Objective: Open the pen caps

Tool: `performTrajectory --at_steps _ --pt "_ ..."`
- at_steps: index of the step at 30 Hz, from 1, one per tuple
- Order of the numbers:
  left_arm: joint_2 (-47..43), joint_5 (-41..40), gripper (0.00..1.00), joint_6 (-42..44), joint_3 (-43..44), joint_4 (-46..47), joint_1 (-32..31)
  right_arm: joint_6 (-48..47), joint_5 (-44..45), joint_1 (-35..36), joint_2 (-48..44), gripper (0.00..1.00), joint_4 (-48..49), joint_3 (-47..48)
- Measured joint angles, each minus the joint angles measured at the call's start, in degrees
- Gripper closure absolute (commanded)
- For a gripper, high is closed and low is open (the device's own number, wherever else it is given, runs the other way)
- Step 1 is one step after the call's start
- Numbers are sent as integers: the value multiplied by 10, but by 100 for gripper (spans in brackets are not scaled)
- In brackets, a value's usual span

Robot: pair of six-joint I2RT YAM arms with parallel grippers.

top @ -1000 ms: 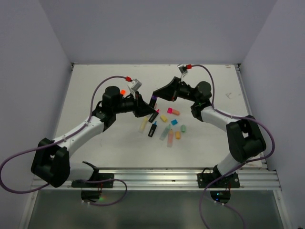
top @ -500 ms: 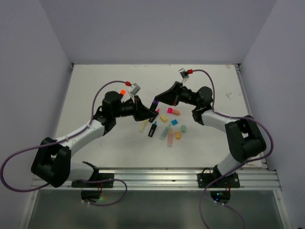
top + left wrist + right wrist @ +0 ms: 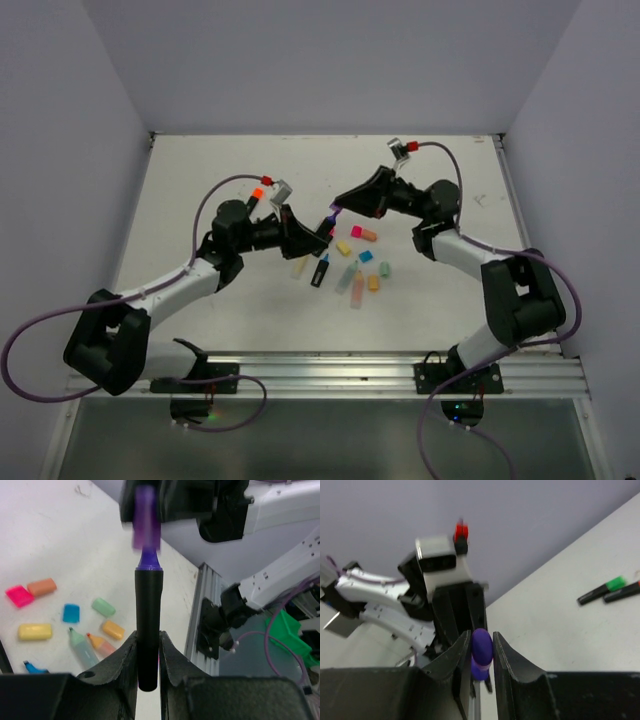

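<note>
With the pen (image 3: 148, 610) clamped in the left gripper (image 3: 148, 647) above the table (image 3: 180, 190) and its purple cap (image 3: 146, 517) pinched in the right gripper (image 3: 481, 639), the cap should be drawn straight along the pen's axis until the tip is cleared.

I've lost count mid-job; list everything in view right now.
Black plastic pen, purple tip: one, raised mid-table.
Purple plastic cap: one, at that pen's tip.
Loose plastic caps: six, pink, orange, yellow, blue, mint, amber, clustered.
Pens lying flat: five, mint, peach, pale yellow, blue-tipped black, pink-tipped black, beside the caps.
Black pens, green and reddish ends: two, side by side.
White table: one, underneath.
Left gripper: black, shut on the pen. Right gripper: black, shut on the cap.
</note>
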Motion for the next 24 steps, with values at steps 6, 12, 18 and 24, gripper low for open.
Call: performTrajectory --at_steps 6,12,18,24 --pt "6 27 100 -1 -29 -66 -4 -20 86 -60 -21 100 9 38" --pt "11 30 100 0 -32 -101 -5 -35 112 -75 -49 100 9 73" --pt "11 2 100 19 -18 -150 -5 -70 112 -87 -62 100 -51 80" --pt "10 -79 100 58 25 -219 -5 -160 129 -89 -105 100 -220 81"
